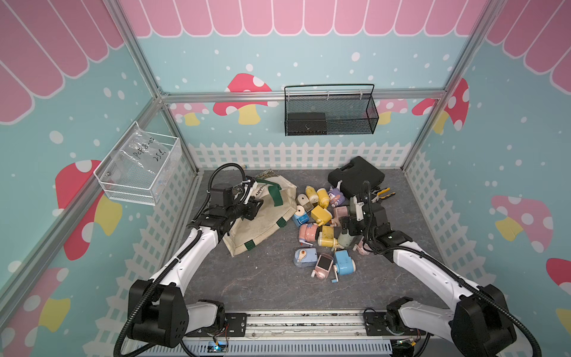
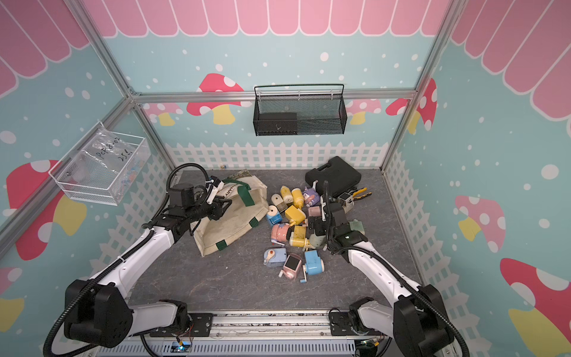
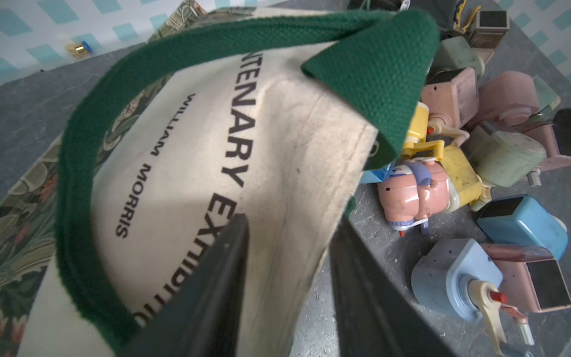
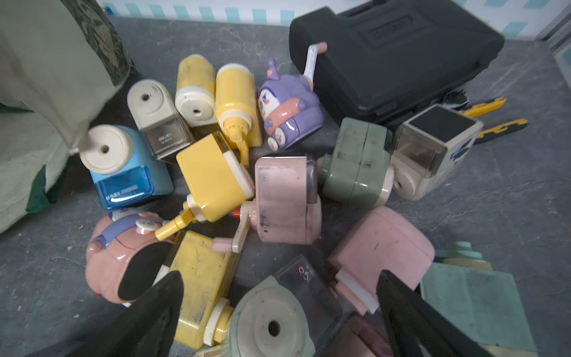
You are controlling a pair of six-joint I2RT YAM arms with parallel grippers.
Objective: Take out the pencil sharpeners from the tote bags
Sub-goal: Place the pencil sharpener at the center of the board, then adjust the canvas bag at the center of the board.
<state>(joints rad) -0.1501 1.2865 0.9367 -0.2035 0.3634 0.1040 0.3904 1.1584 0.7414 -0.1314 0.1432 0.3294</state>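
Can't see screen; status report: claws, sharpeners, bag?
Left claw open over cream canvas tote bag. Right claw open over pastel plastic pencil sharpeners outside bag. Black plastic case beside them.

Tote bag interior unseen.

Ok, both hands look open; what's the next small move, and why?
Probably open the left hand further to let go of the tote bag and draw back: the bag lies slack, pencil sharpeners are piled beside it, and the right hand hangs open above them.
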